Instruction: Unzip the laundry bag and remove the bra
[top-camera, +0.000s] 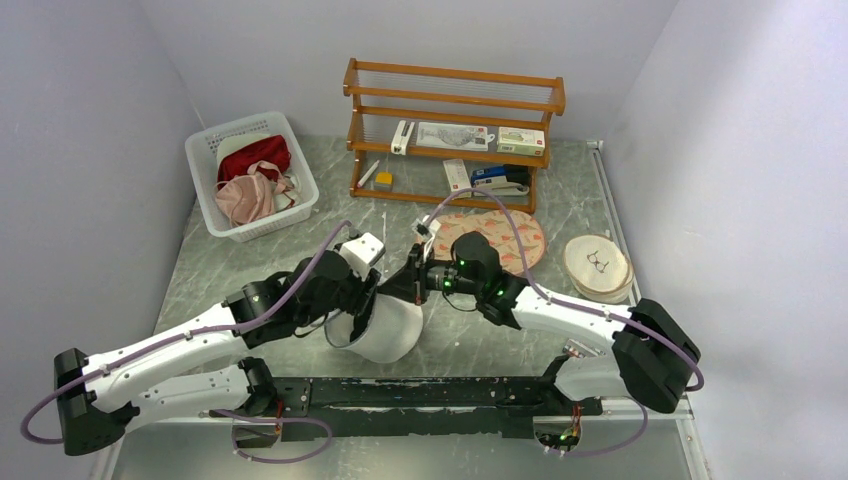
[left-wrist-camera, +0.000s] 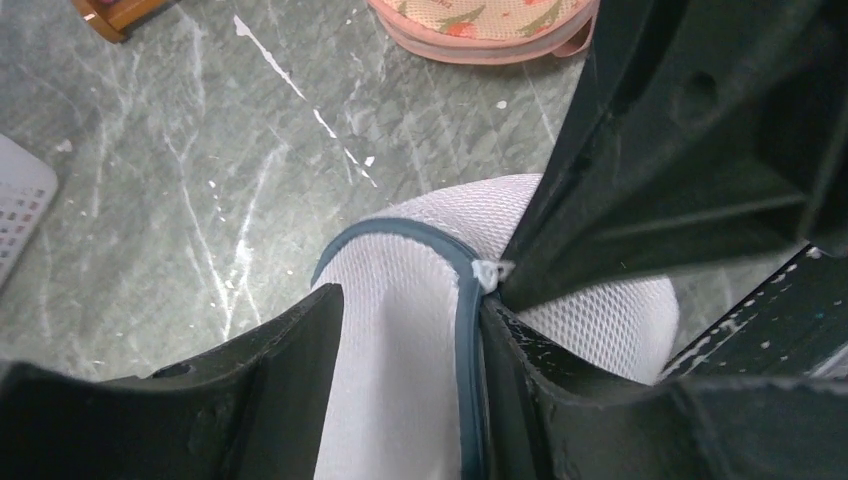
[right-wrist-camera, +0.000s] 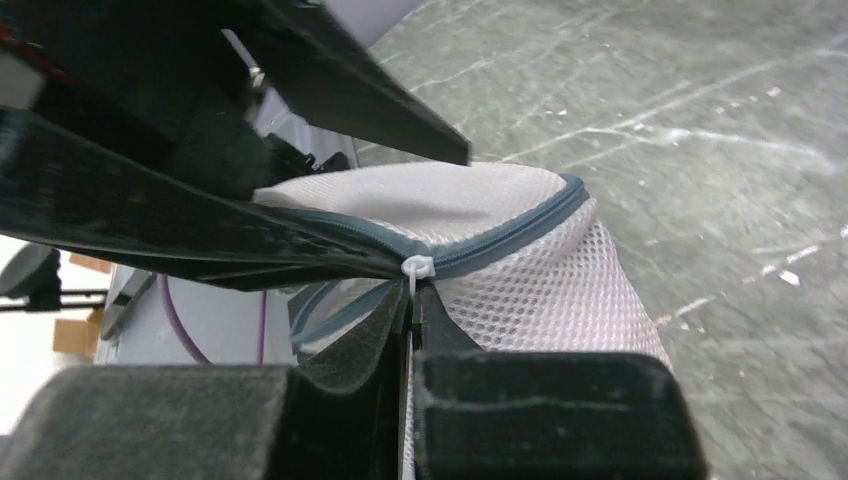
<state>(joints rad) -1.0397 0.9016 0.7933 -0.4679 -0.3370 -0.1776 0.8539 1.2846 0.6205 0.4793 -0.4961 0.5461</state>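
Note:
The white mesh laundry bag stands on the table between both arms, with a blue-grey zip line over its top. My left gripper is closing on a fold of the bag; in the left wrist view mesh and zip fill the gap between its fingers. My right gripper is shut on the white zip pull, which also shows in the left wrist view. In the right wrist view my right gripper sits just under the zip. Left of the pull the zip tapes lie apart. No bra shows.
A white slatted basket with red and pink clothes stands at the back left. A wooden rack with small items is at the back. A round floral pouch and a round wooden box lie to the right.

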